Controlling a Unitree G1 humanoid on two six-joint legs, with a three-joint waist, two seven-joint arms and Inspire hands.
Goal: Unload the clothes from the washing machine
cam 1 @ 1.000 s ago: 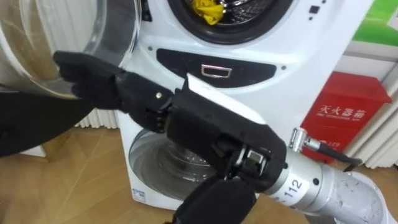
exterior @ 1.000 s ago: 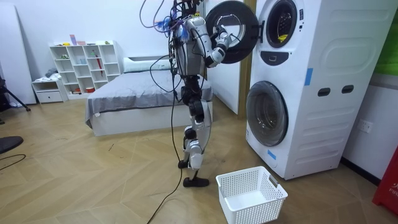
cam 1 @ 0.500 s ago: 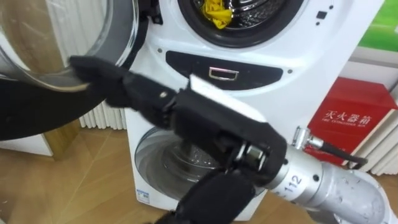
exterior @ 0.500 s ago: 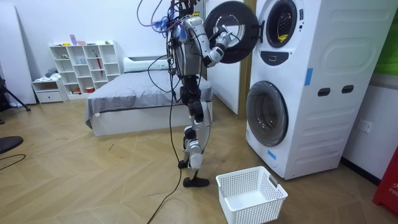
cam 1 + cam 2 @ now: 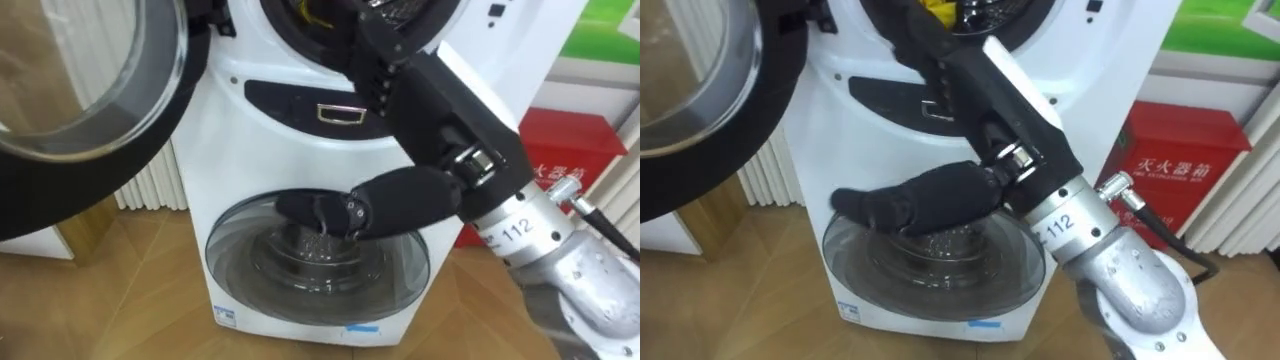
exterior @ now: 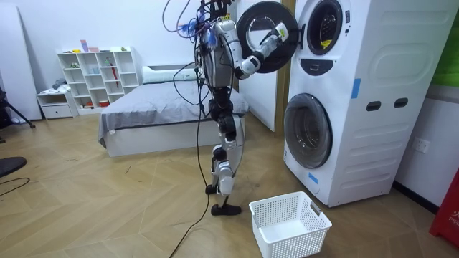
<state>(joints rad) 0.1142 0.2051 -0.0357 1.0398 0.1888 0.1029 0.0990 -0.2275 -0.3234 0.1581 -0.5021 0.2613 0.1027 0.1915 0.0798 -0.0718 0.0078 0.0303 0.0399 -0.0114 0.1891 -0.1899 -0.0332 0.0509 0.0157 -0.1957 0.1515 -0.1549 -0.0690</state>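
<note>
A yellow cloth [image 5: 940,10] lies in the open drum of the upper washing machine [image 5: 330,110], at the top edge of the eye views. My right hand [image 5: 430,100] reaches up across the machine's front with straight fingers [image 5: 372,40] at the lower rim of the drum opening, open and holding nothing. Its thumb [image 5: 345,208] sticks out to the left, over the lower machine's round door [image 5: 310,265]. The upper door [image 5: 90,120] is swung open to the left. In the room view I stand upright facing the stacked machines, right hand [image 6: 277,32] raised near the open door [image 6: 262,27].
A white laundry basket [image 6: 290,223] stands on the wood floor in front of the lower machine. A red box [image 5: 1185,170] sits to the right of the machines. A white radiator [image 5: 150,190] is behind the open door. A bed and shelves stand farther back.
My right hand has swung from the open door at the left, rightward and up to the drum opening. The eye view shifted slightly.
</note>
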